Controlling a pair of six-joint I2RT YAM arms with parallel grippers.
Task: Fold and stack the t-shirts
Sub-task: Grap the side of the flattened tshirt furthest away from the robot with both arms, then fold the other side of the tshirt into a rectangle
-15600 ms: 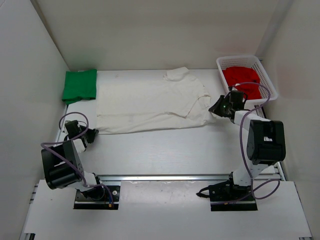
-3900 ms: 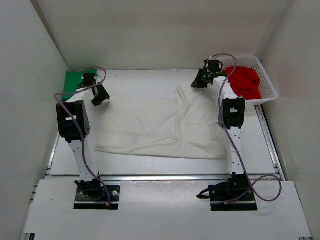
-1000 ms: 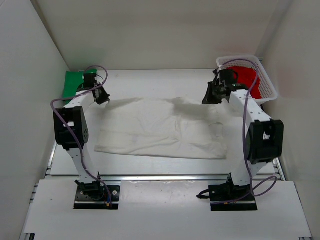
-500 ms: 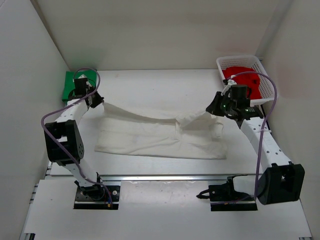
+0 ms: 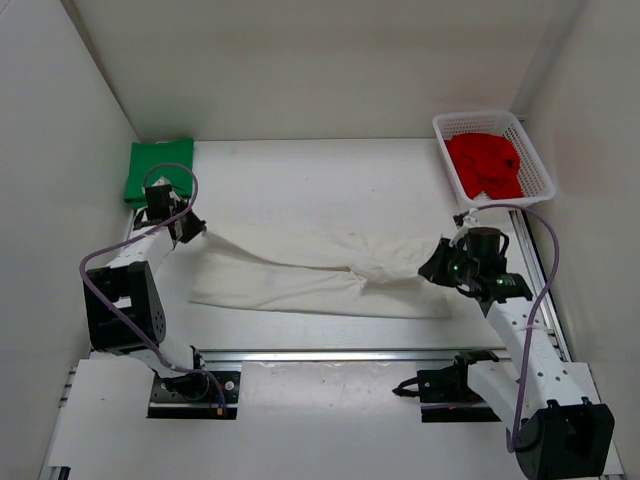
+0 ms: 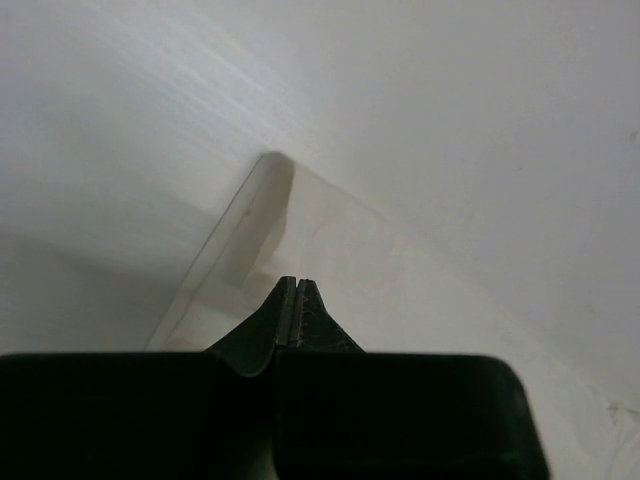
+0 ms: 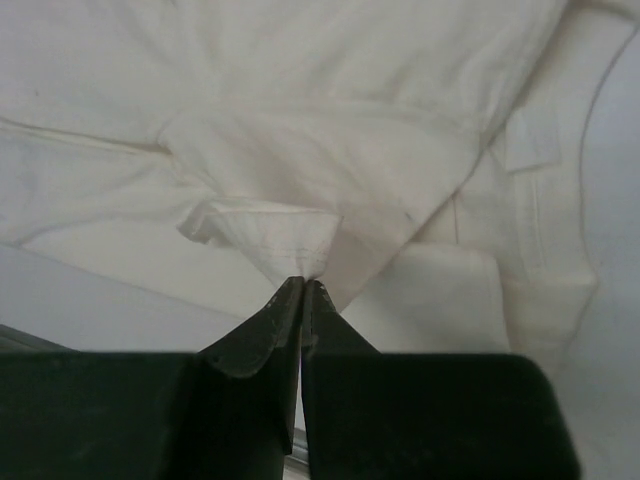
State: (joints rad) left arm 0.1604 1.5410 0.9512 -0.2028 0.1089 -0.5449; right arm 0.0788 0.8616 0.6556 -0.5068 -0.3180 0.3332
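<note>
The off-white t-shirt (image 5: 310, 270) lies across the table middle, its far edge lifted and pulled toward the near side. My left gripper (image 5: 190, 228) is shut on the shirt's far left corner (image 6: 300, 230). My right gripper (image 5: 438, 266) is shut on a pinched fold of the shirt (image 7: 290, 235) at its right end. The green t-shirt (image 5: 158, 170) lies folded at the far left corner. The red t-shirt (image 5: 487, 162) sits bunched in the white mesh basket (image 5: 535, 165).
The basket stands at the far right against the white wall. White walls close in the table on the left, back and right. A metal rail (image 5: 340, 353) runs along the near edge.
Both grippers have drawn the off-white shirt's far edge toward the near side, folding it over itself. The right arm swung down from beside the basket; the left arm moved nearer too.
</note>
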